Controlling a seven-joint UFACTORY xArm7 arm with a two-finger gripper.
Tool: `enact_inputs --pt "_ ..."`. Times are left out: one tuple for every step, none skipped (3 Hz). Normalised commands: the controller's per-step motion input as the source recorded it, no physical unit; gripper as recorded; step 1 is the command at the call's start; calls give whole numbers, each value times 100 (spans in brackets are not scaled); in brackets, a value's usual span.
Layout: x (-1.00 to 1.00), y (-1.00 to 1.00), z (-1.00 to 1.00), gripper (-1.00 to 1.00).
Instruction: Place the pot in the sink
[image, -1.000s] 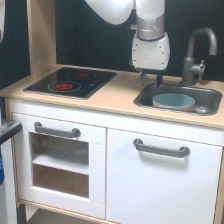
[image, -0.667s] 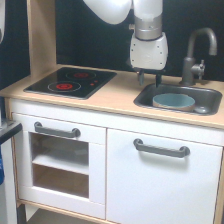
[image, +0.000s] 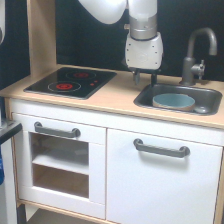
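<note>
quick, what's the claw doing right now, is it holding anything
Claw: open and empty, hanging above the counter just behind the sink. The pot sits in the sink, clear of it.

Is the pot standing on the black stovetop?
No, the pot sits inside the sink, apart from the stovetop.

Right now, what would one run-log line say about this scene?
pot: in sink | end effector: above counter beside sink, holding nothing | tap: behind sink
</note>
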Motion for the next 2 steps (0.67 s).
enact_inputs --pt "-33 -7 54 100" --pt "-35 -5 51 100"
